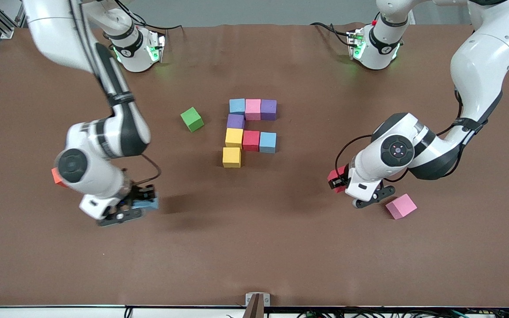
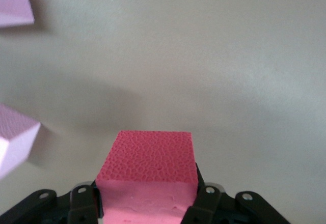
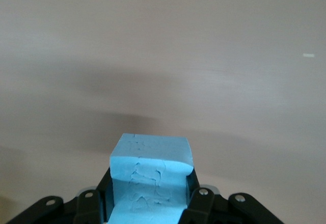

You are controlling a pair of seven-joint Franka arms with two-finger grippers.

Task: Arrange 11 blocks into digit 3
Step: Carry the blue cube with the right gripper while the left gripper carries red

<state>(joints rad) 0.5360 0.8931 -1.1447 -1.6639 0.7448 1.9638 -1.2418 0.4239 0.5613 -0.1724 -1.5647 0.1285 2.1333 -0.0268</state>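
The blocks set in the digit 3 sit mid-table: light blue (image 1: 237, 106), pink (image 1: 252, 109) and purple (image 1: 268, 109) in a row, then purple (image 1: 235, 121), then yellow (image 1: 234, 137), red (image 1: 251, 140) and light blue (image 1: 267, 142), then yellow (image 1: 231, 157) nearest the camera. My left gripper (image 1: 340, 181) (image 2: 147, 196) is shut on a red block (image 2: 147, 163), beside a loose pink block (image 1: 400, 206). My right gripper (image 1: 142, 205) (image 3: 147, 196) is shut on a light blue block (image 3: 150, 168) over the table toward the right arm's end.
A green cube (image 1: 191, 119) lies tilted beside the figure, toward the right arm's end. An orange cube (image 1: 57, 176) shows partly from under the right arm. A pale pink corner (image 2: 15, 137) shows at the edge of the left wrist view.
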